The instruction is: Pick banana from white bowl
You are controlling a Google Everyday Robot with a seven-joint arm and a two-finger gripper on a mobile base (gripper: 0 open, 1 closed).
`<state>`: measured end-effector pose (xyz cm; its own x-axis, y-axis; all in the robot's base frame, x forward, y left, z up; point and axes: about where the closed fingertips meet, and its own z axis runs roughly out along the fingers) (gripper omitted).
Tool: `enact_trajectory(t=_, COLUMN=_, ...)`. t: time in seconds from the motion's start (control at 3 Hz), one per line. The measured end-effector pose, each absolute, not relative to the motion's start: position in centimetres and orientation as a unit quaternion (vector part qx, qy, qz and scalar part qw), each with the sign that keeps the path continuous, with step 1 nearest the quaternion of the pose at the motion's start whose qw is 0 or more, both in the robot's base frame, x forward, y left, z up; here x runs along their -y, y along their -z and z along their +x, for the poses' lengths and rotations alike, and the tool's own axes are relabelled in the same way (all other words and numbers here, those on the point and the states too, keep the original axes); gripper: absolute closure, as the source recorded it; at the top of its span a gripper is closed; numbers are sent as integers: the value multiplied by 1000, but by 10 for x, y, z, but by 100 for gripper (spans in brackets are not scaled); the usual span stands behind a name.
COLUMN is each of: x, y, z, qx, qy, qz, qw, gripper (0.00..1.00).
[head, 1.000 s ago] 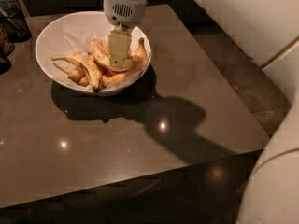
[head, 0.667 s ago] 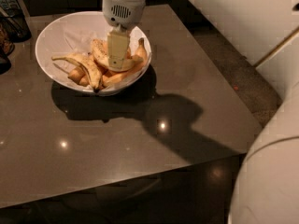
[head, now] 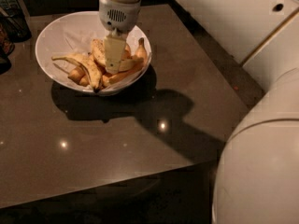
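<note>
The white bowl (head: 60, 34) stands on the far left part of the dark table. Several bananas lie across most of it. The plump speckled banana (head: 98, 51) lies in the middle of the pile. My gripper (head: 114, 55) hangs straight down from the arm's white wrist (head: 119, 10). It reaches into the pile directly at this banana's right part and covers that part. A thinner dark-streaked banana (head: 88, 69) with a long pale stem lies at the left. Smooth orange-tinted bananas (head: 122, 74) lie at the front and right.
The dark glossy table (head: 117, 139) reaches toward me, its front edge low in view. Dark objects (head: 11, 24) stand at the far left edge. My white body (head: 261, 167) fills the lower right, and a white arm link (head: 233, 17) crosses the upper right.
The gripper stays down in the banana pile over the same spot. My white body at the lower right has shifted further into view.
</note>
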<state>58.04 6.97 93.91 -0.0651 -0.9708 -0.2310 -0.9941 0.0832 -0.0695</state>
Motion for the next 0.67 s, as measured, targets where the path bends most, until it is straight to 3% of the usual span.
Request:
enact_trajectory(t=0.33, x=-73, y=-932, z=584, qx=-730, qy=-59, qz=-674, qw=102, gripper=43)
enact_trajectory(t=0.67, x=-74, y=-926, z=588, qx=-733, qy=-66, qz=-671, qw=97, gripper=62)
